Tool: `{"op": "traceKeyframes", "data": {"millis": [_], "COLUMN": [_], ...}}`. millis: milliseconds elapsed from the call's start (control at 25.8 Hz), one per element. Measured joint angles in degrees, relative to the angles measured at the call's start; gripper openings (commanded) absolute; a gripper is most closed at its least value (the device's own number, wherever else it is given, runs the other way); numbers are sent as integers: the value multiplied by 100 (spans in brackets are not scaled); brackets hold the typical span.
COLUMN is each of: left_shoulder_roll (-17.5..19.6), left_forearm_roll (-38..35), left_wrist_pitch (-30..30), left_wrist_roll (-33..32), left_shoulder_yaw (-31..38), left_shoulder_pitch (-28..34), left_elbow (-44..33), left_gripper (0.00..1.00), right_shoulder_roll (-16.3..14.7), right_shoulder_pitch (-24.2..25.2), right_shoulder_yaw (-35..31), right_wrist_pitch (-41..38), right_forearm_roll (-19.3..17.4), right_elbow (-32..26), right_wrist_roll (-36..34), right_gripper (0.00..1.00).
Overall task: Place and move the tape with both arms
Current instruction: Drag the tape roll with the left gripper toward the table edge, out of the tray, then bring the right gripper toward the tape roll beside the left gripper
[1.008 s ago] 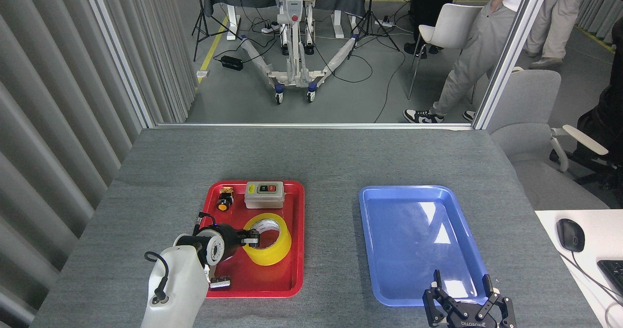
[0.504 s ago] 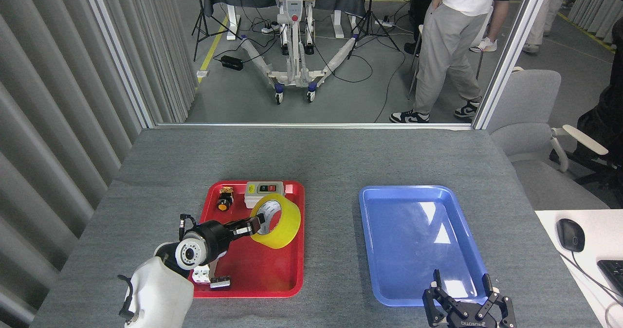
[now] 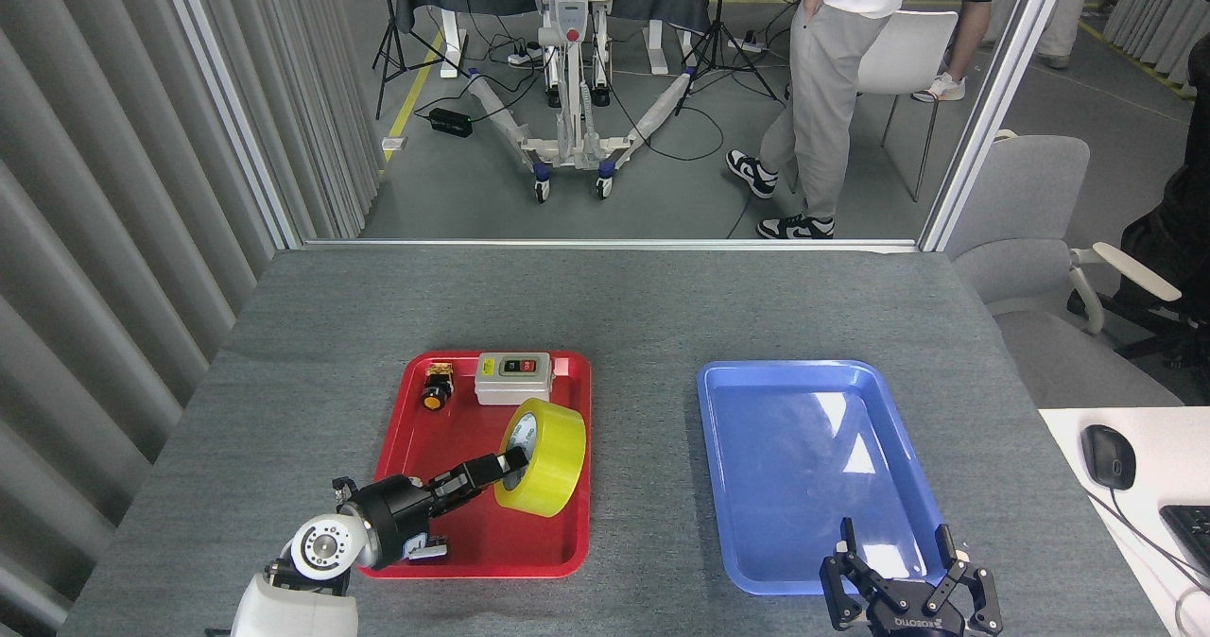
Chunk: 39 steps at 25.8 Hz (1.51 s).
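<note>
The tape (image 3: 544, 457), a wide yellow roll with a white printed core, hangs tilted on edge above the red tray (image 3: 567, 542). My left gripper (image 3: 506, 467) reaches in from the lower left, its black fingers (image 3: 473, 474) shut on the roll's rim, one finger inside the core. My right gripper (image 3: 906, 594) sits at the bottom edge, just in front of the blue tray (image 3: 803, 457), fingers spread open and holding nothing.
In the red tray lie a grey switch box (image 3: 513, 378), a small yellow-and-black button (image 3: 437, 387) and a small white part (image 3: 425, 550). A mouse (image 3: 1107, 456) and keyboard corner rest on a white desk at right. People stand beyond the table.
My left gripper has lifted the tape off the tray floor and tipped it on edge, carrying it slightly right. The left arm has dropped lower in view. The right gripper stayed put.
</note>
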Motion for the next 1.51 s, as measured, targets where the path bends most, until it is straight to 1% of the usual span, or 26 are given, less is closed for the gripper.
{"op": "traceKeyframes", "data": {"millis": [155, 271, 388, 504, 581, 659, 736, 775, 891, 1047, 1085, 1163, 1279, 1357, 1434, 1512], "left_shoulder_roll": [-157, -204, -201, -207, -215, -211, -207, -207, -218, -228, -228, -226, -225, -218, -207, -198], "left_forearm_roll": [253, 755, 1425, 2044, 2283, 2391, 2414, 2407, 2342, 2290, 2284, 2278, 2270, 2266, 2266, 2264], "left_wrist_pitch": [155, 287, 321, 305, 207, 72, -37, -76, -123, -130, -130, -130, -131, -130, -131, -130], "left_wrist_roll": [-13, -10, -237, -633, -804, -840, -736, -651, -486, -389, -386, -371, -370, -370, -370, -370], "left_shoulder_yaw": [292, 462, 507, 464, 232, -113, -451, -598, -936, -1122, -1138, -1154, -1162, -1161, -1157, -1152], "left_shoulder_pitch": [398, 644, 838, 1122, 1363, 1554, 1685, 1722, 1749, 1687, 1681, 1664, 1651, 1645, 1634, 1625], "left_elbow": [-140, -330, -531, -874, -1141, -1314, -1411, -1441, -1470, -1423, -1404, -1381, -1366, -1361, -1354, -1344], "left_gripper": [10, 10, 10, 10, 10, 10, 10, 10, 10, 10, 10, 10, 10, 10, 10, 10], "right_shoulder_roll": [-69, -324, -623, -897, -1156, -1389, -1594, -1690, -1920, -2107, -2208, -2546, -3091, -3285, -3344, -3273], "right_shoulder_pitch": [-3, 14, 21, 20, 35, 46, 51, 51, 32, 17, 15, 15, 21, 16, 8, 0], "right_shoulder_yaw": [208, 572, 984, 1293, 1448, 1534, 1573, 1579, 1558, 1504, 1486, 1479, 1505, 1536, 1557, 1568], "right_wrist_pitch": [0, 27, 76, 22, -209, -537, -946, -1211, -2043, -3368, -3710, -4245, -4606, -4692, -4726, -4754], "right_forearm_roll": [-13, -92, -362, -828, -1276, -1834, -2505, -2938, -3941, -4752, -4940, -5394, -6165, -6639, -7001, -7235], "right_elbow": [-34, -69, -113, -231, -399, -550, -668, -709, -763, -754, -741, -711, -593, -461, -366, -316], "right_wrist_roll": [-14, -118, -307, -381, -404, -236, 181, 435, 1046, 1728, 1880, 2111, 2337, 2520, 2803, 3117], "right_gripper": [100, 100, 100, 100, 100, 100, 100, 100, 100, 100, 100, 100, 100, 100, 100, 100]}}
